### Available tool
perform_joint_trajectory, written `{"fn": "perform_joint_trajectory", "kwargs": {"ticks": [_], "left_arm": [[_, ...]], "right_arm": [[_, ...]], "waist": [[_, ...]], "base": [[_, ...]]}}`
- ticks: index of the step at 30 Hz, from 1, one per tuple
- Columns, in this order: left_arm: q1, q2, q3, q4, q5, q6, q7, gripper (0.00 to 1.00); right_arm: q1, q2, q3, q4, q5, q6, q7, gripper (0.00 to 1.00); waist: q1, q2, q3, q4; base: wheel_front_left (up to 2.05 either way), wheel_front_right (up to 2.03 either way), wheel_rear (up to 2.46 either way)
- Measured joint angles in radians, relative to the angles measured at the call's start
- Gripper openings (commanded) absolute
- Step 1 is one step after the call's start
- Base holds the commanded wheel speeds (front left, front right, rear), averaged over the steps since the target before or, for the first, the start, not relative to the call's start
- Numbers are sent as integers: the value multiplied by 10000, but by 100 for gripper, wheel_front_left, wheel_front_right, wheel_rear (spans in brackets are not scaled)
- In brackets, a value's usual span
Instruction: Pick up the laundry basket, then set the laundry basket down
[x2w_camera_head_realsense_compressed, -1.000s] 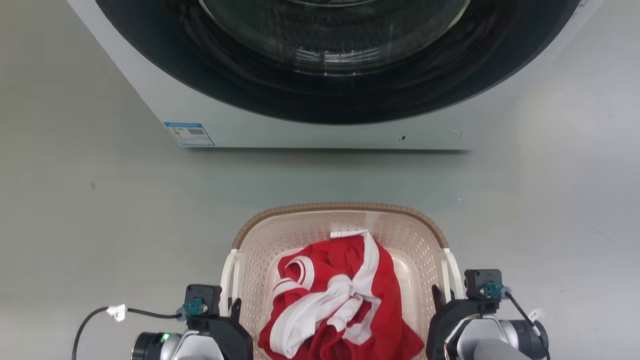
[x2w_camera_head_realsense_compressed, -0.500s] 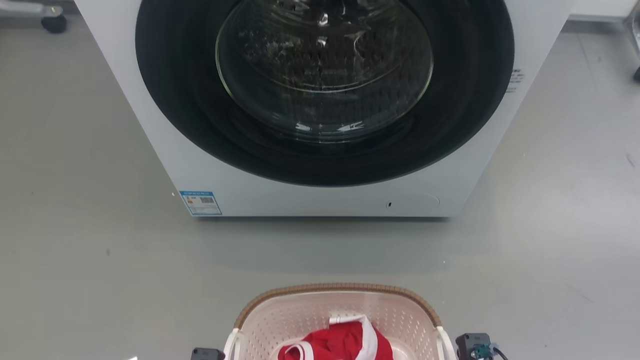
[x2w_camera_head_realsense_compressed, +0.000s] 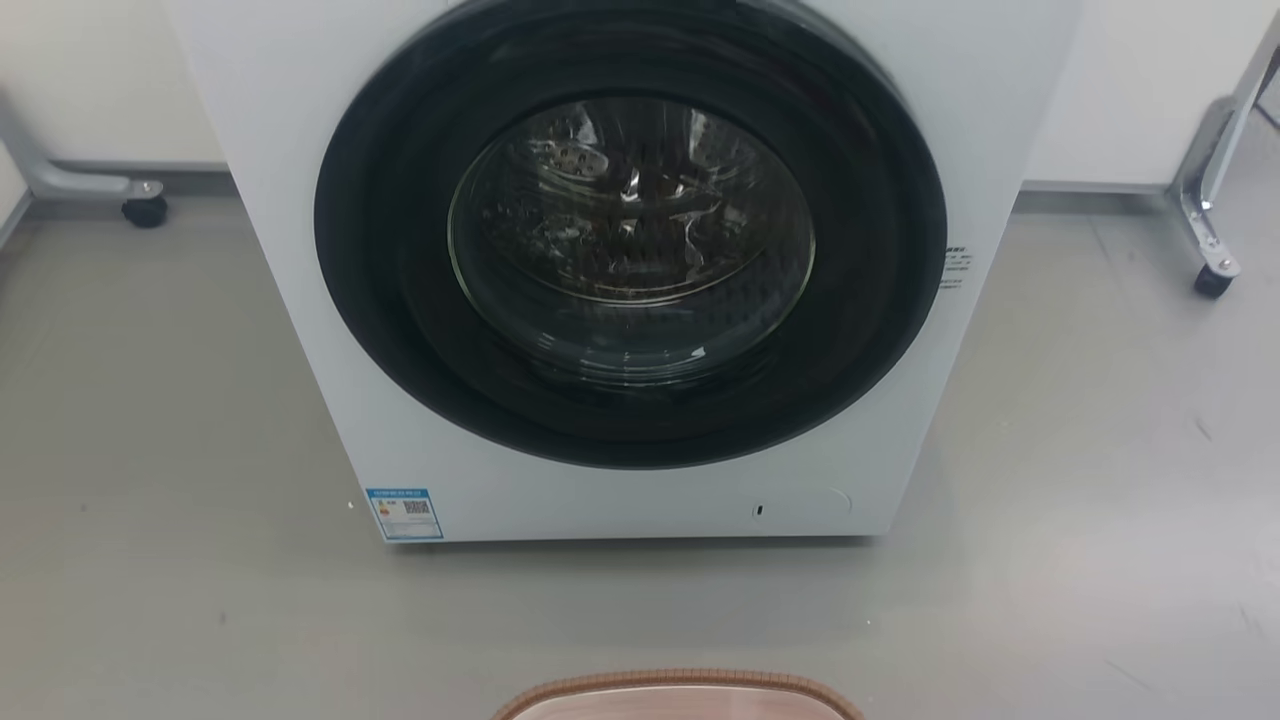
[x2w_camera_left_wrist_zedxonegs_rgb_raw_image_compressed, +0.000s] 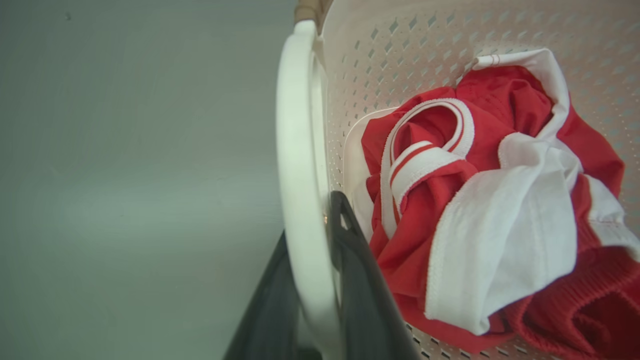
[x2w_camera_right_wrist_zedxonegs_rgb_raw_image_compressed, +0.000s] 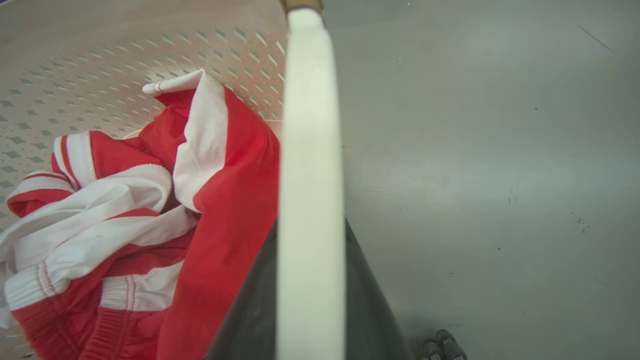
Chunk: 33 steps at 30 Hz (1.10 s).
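As our left gripper (x2w_camera_left_wrist_zedxonegs_rgb_raw_image_compressed: 310, 220) and right gripper (x2w_camera_right_wrist_zedxonegs_rgb_raw_image_compressed: 310, 225) each clench a handle (x2w_camera_left_wrist_zedxonegs_rgb_raw_image_compressed: 300, 125) of the basket (x2w_camera_left_wrist_zedxonegs_rgb_raw_image_compressed: 400, 45), we log one risk: uneven arm heights tilt it, spilling the garment (x2w_camera_left_wrist_zedxonegs_rgb_raw_image_compressed: 500, 225)

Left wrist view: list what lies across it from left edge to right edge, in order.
Grey floor → left pincer's outer finger → white handle of the laundry basket → inner finger → red-and-white garment.
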Motion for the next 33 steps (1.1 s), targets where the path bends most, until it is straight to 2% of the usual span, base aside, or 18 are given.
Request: {"fn": "perform_joint_trajectory", "kwargs": {"ticks": [10,33], "left_arm": [[265,8,-178,8,-138,77,345,0],[254,8,-389,-8,-274,157,516,0]], "right_arm": [[216,-13,366,17,416,-12,291,0],[164,-15,838,232,1045,-12,328,0]], "waist": [[1,1,-422,-175],[1,2,-516,-256]], "base": [[0,0,0],[0,0,0]]}}
